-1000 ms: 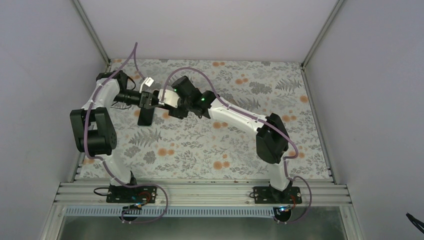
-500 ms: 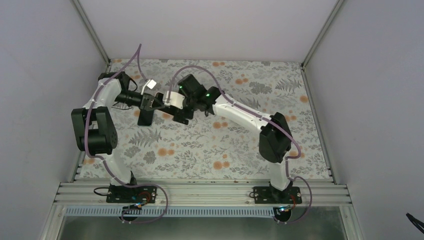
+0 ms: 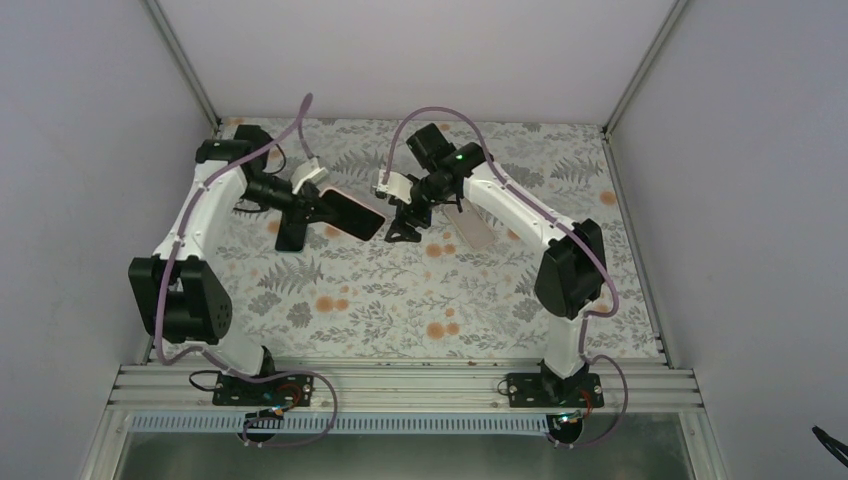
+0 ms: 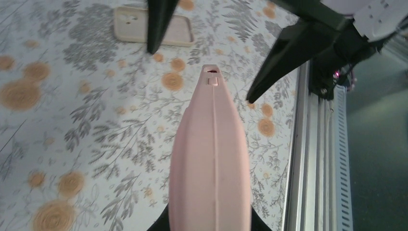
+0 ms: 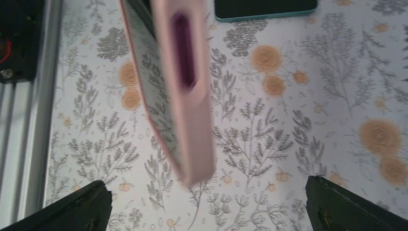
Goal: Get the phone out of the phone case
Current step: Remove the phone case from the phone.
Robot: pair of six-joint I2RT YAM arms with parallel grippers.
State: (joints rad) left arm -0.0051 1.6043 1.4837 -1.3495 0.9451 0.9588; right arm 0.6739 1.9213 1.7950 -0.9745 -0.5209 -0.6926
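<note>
My left gripper (image 3: 318,205) is shut on a pink phone case (image 3: 348,214) and holds it above the table, pointing right. In the top view a dark face fills the case. The left wrist view shows the case edge-on (image 4: 210,154), with my left gripper (image 4: 210,224) at its near end. In the right wrist view the pink case (image 5: 185,91) hangs between and ahead of my right gripper's spread fingers (image 5: 84,209), its glossy face mirroring the cloth. My right gripper (image 3: 405,232) is open and empty, just right of the case's free end.
A dark phone with a teal edge (image 3: 291,232) lies flat on the flowered cloth below the left gripper; it also shows in the right wrist view (image 5: 264,7). A beige empty case (image 3: 470,228) lies by the right gripper, also in the left wrist view (image 4: 153,31). Metal rail along the near edge (image 4: 308,159).
My right gripper has let go of the case, pulled back to the right and opened. My left gripper has closed on the pink case and turned it. The beige case is uncovered.
</note>
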